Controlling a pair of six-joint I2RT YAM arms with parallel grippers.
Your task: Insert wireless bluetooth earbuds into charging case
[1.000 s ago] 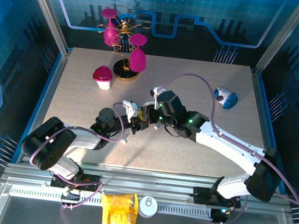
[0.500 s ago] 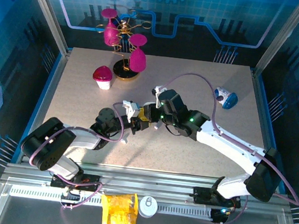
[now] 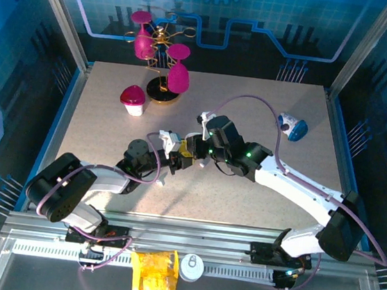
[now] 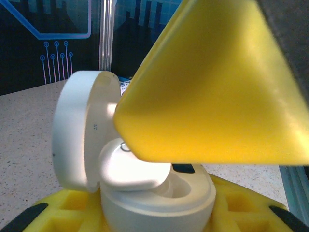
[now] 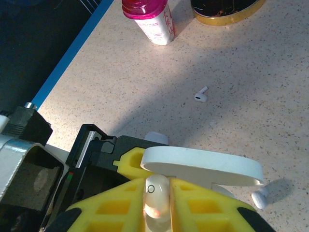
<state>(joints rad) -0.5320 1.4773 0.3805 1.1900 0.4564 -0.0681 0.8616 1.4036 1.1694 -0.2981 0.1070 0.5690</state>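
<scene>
While the two arms meet over the middle of the table (image 3: 278, 203), the right gripper (image 5: 157, 186) has its yellow fingers (image 5: 203, 208) squeezed together on one earbud (image 5: 157, 203), pinching it right above the charging case (image 4: 159, 205). From the left wrist, that earbud's white body sits at the open mouth of the case, under a big yellow finger. The left gripper (image 3: 176, 159) clamps the case from both sides, its yellow pads (image 4: 236, 208) touching the base. The lid (image 5: 203, 166) stands swung open. Down on the table, a second earbud (image 5: 201, 94) lies by itself, well apart from the case, and a third earbud (image 5: 260, 197) shows by the edge of the open lid. Further back stand a pink-capped bottle (image 5: 149, 17) and a gold-rimmed stand (image 5: 227, 9)
</scene>
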